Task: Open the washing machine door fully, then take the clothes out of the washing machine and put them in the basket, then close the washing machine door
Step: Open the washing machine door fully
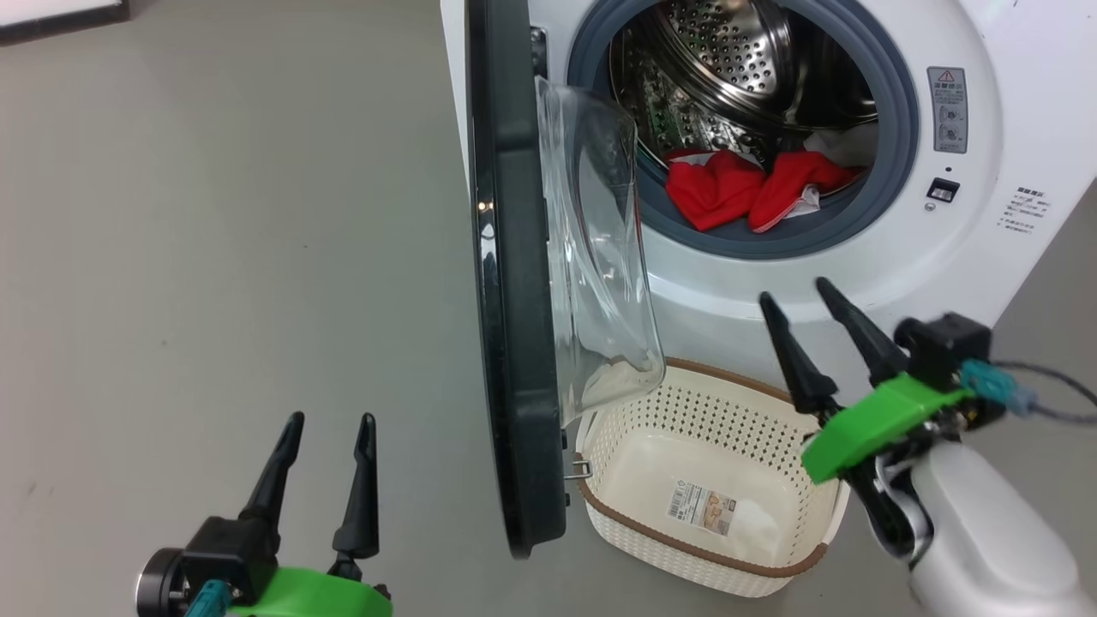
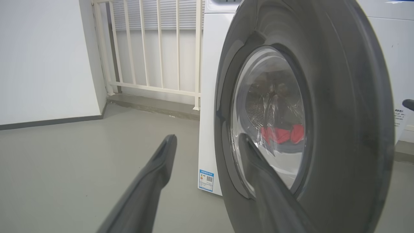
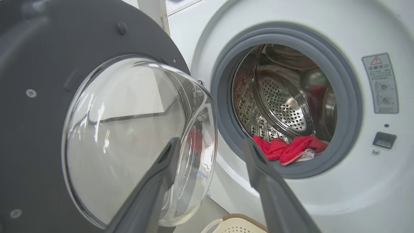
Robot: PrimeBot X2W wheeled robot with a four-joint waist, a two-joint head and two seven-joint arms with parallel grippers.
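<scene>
The soft red sports clothes (image 1: 754, 193) with white panels lie in a crumpled heap at the front bottom of the big white boxy front-loading washing machine (image 1: 1011, 103). They sit just inside its perforated steel drum (image 1: 737, 51), with one fold spilling onto its grey rubber gasket (image 1: 898, 120). They look light and limp, so they will likely sag, stretch and trail when lifted rather than keep any shape. A loose end may well drag over the gasket lip or snag there. The best hold appears to be a bunched ridge of the nearest red fold, pinched deep enough to gather several layers, not a thin edge. The fabric is matte and bright red, with a white piece showing at the right of the heap; no number is readable. The large round door (image 1: 514, 300) with a glossy black rim and a bulging clear glass bowl stands swung out from the machine's left side. The small cream-white perforated plastic basket (image 1: 686, 561) with brown rim trim sits on the floor at the machine's foot, just below the opening. The right gripper (image 1: 794, 289) hangs before the machine's front panel below the opening, above the basket, its dark fingers spread and holding nothing. The left gripper (image 1: 332, 417) waits well off to the machine's left, beyond the door, fingers likewise spread and empty.
</scene>
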